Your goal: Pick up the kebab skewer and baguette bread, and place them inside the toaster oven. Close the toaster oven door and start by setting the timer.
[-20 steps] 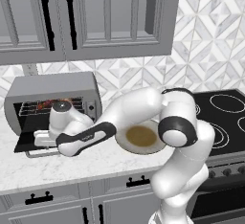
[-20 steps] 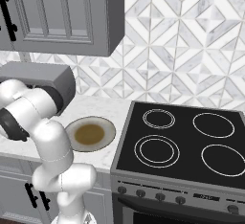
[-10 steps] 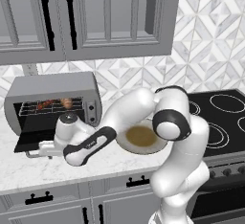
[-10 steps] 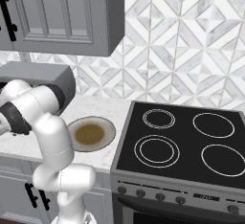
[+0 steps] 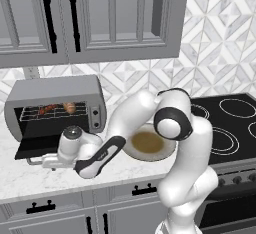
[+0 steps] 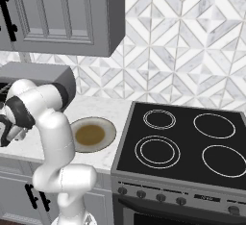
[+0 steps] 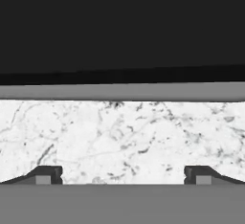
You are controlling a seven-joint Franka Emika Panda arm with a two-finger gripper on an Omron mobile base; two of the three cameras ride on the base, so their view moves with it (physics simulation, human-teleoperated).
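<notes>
The toaster oven (image 5: 55,94) stands on the counter at the left with its door (image 5: 35,149) dropped open. On its wire rack lie the kebab skewer (image 5: 47,110) and, to its right, the baguette bread (image 5: 70,107). My gripper (image 5: 45,162) hangs low at the door's front edge, open and holding nothing. In the hand view the dark door (image 7: 122,27) and its grey bar handle (image 7: 122,92) run across above the marble, and the gripper (image 7: 123,176) stands wide apart just short of the handle.
A round beige plate (image 5: 148,144) lies on the marble counter (image 5: 30,180) right of the oven, behind my forearm. The black stove (image 5: 230,123) sits further right. Grey cabinets (image 5: 100,18) hang above. From the right base view I see the plate (image 6: 93,135) and the stove (image 6: 187,144).
My hand has drawn back out of the oven mouth and sunk down to the front edge of the open door. The jaws have stayed open.
</notes>
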